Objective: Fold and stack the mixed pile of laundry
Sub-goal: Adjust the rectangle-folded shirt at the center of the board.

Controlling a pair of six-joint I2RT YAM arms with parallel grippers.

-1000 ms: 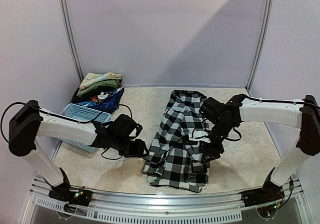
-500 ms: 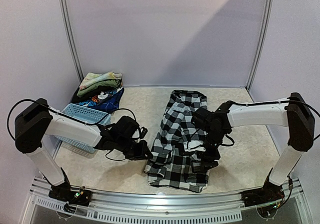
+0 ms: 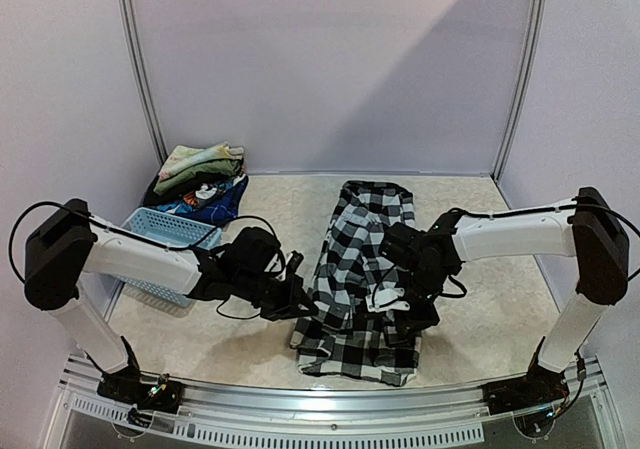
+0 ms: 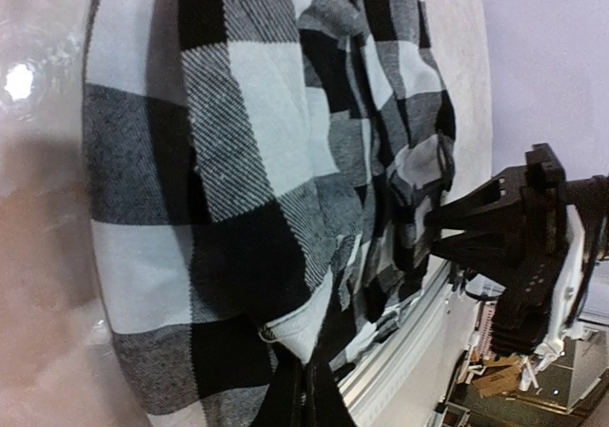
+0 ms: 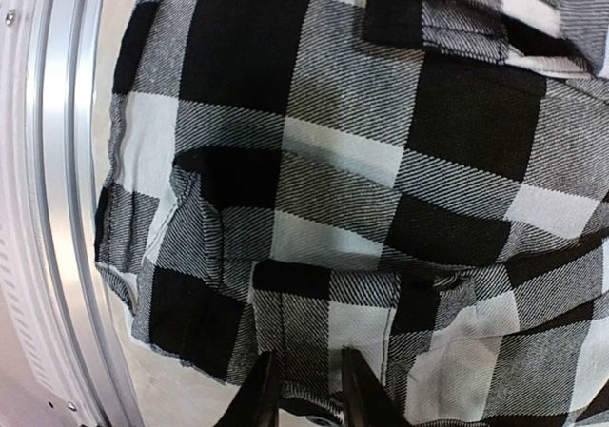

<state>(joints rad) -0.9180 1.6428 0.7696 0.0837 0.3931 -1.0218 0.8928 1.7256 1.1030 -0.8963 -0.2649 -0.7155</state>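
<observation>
Pale lilac walls enclose a beige tabletop point(image 3: 500, 299). At its centre the black-and-white checked shirt point(image 3: 360, 259) lies lengthwise, its near end close to the metal rail point(image 3: 330, 401). The left claw point(image 3: 303, 304) is closed tight on the shirt's left edge, which is raised off the surface. The right claw point(image 3: 405, 319) sits low on the shirt's right side; its fingers point(image 5: 259, 394) stand narrowly apart with checked cloth between them, and whether they pinch it cannot be told. In the upper left, the floral cloth point(image 3: 190, 157), olive-green piece point(image 3: 210, 169) and dark blue piece point(image 3: 205, 201) are heaped behind the light blue basket point(image 3: 165, 231).
</observation>
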